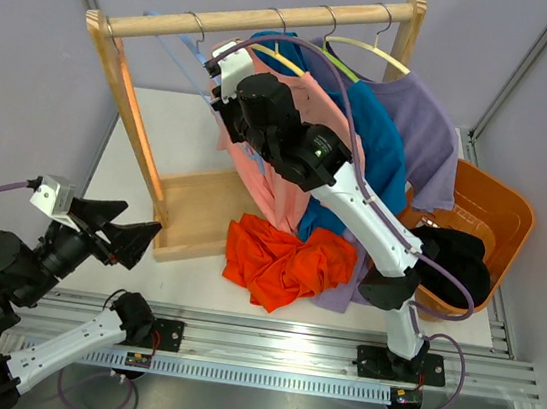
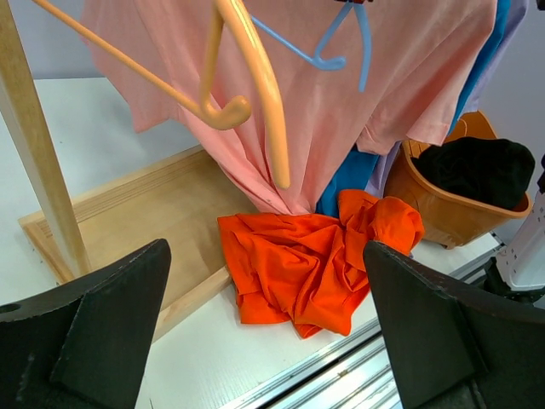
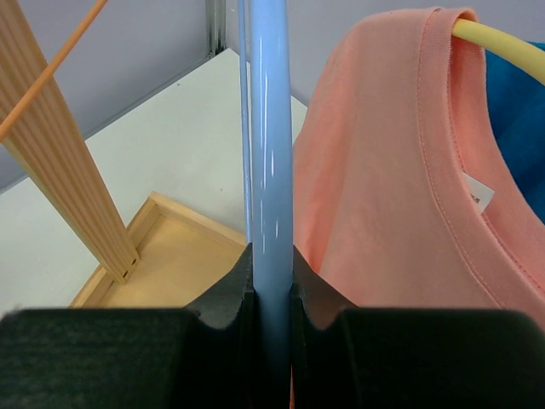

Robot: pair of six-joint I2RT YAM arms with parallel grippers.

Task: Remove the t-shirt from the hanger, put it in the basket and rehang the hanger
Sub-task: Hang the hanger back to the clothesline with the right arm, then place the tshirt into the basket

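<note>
A pink t-shirt [image 1: 276, 170] hangs on a yellow hanger [image 3: 498, 41] from the wooden rail [image 1: 268, 14]; it also shows in the right wrist view [image 3: 392, 196] and the left wrist view [image 2: 341, 94]. My right gripper [image 1: 222, 107] is up at the rack, shut [image 3: 271, 281] on the bar of a bare light blue hanger [image 3: 268, 153] just left of the pink shirt. My left gripper [image 1: 143, 238] is open and empty [image 2: 272, 341], held up at the front left, facing a crumpled orange t-shirt [image 2: 315, 264] on the table.
Blue [image 1: 377, 148] and purple [image 1: 429, 134] shirts hang to the right. A bare peach hanger [image 2: 247, 77] hangs at the left. The rack's post [image 1: 134, 116] and wooden base [image 1: 197, 210] stand left. An orange basket [image 1: 490, 208] with a black garment [image 1: 457, 264] sits right.
</note>
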